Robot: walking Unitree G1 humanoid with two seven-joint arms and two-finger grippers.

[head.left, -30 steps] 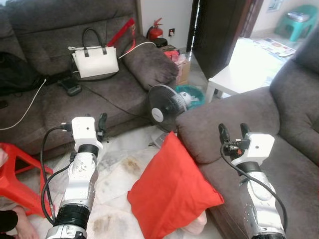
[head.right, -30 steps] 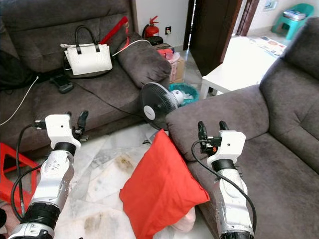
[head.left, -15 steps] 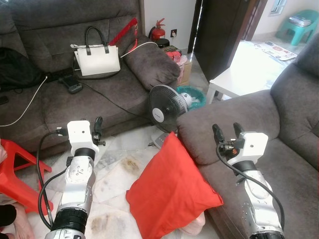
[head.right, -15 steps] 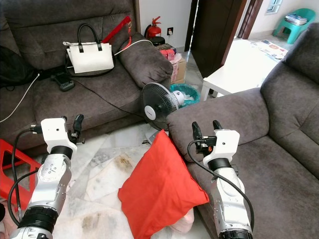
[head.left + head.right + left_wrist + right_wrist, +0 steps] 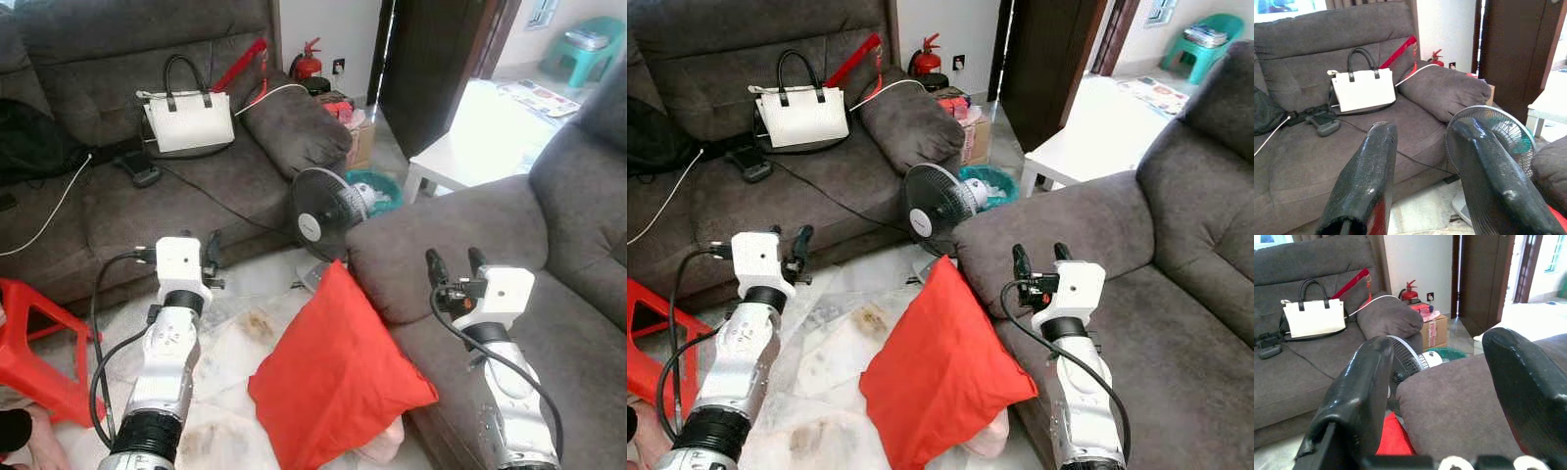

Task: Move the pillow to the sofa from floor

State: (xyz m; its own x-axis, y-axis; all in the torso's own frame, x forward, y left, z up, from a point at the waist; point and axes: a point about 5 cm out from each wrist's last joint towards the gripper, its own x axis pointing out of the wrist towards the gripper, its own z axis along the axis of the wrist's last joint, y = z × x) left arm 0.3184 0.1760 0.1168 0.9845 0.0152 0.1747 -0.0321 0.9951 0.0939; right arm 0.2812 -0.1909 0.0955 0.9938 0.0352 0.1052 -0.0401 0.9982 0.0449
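Note:
The red pillow (image 5: 333, 377) stands on its edge on the marble floor and leans against the front of the grey sofa (image 5: 549, 255) on the right. My left gripper (image 5: 209, 250) is raised over the floor to the pillow's left, open and holding nothing; its two black fingers (image 5: 1369, 166) point toward the other sofa. My right gripper (image 5: 456, 264) hovers above the right sofa's seat, just right of the pillow's top corner, also open and holding nothing. The pillow's tip (image 5: 1393, 438) shows between the right gripper's fingers.
A standing fan (image 5: 323, 211) sits on the floor just behind the pillow, by the sofa's armrest (image 5: 431, 230). The far sofa (image 5: 118, 196) holds a white handbag (image 5: 188, 119), cables and a black bag. A red stool (image 5: 34, 338) is at my left, a white table (image 5: 470, 157) beyond.
The view has swayed slightly. Both arms stay raised with their fingers apart, the left one a little nearer the pillow. The pillow has not moved.

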